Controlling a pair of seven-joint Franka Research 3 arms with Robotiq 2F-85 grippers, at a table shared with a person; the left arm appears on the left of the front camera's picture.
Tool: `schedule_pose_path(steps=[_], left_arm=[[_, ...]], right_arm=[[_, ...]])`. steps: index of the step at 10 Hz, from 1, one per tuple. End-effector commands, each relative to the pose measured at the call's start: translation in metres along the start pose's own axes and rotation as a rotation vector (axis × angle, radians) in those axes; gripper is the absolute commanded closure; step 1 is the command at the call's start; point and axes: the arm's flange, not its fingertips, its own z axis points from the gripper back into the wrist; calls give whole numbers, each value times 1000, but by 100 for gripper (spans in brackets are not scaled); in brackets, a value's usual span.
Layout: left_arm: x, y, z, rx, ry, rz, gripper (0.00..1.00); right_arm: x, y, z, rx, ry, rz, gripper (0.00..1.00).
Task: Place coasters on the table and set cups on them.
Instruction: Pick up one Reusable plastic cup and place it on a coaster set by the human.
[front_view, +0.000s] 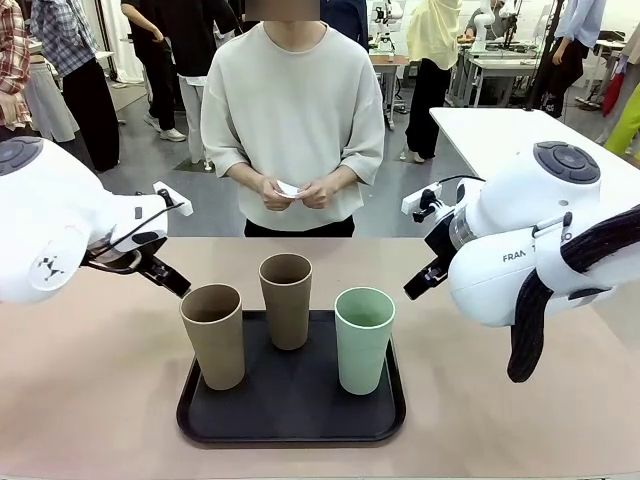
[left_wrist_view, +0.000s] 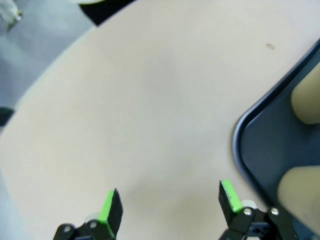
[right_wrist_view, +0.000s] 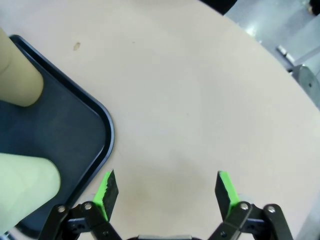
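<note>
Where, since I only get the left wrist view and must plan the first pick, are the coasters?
Observer: The person's hands at the far side hold a small white thing, likely the coasters.
Operator: How many cups are on the tray?
Observer: Three, all upright on the black tray: a tan cup, a brown cup and a green cup.
Operator: And the right arm?
Observer: The right fingers stand open above bare table beside the tray.
</note>
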Motion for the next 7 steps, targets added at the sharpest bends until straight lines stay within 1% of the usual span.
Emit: schedule_pose_path(steps=[1, 2, 3, 4, 5, 6, 7], left_arm=[[-26, 7, 72, 70, 50, -30, 0], [-51, 13, 103, 19, 66, -40, 0], [-73, 12, 117, -75, 115, -76, 0], [-92, 11, 124, -141, 152, -92, 0], [-110, 1, 140, -178, 164, -102, 0], [-123, -11, 148, -203, 157, -98, 0], [-129, -26, 154, -105, 127, -69, 0]], right_arm=[[-19, 12, 72, -36, -7, 46, 0], [-37, 18, 105, -36, 25, 49, 0], [-60, 27, 124, 13, 110, 66, 0], [-83, 33, 137, 16, 180, 55, 0], [-103, 42, 140, 35, 254, 47, 0], [-120, 49, 132, 57, 324, 42, 0], [-122, 47, 118, -53, 366, 97, 0]])
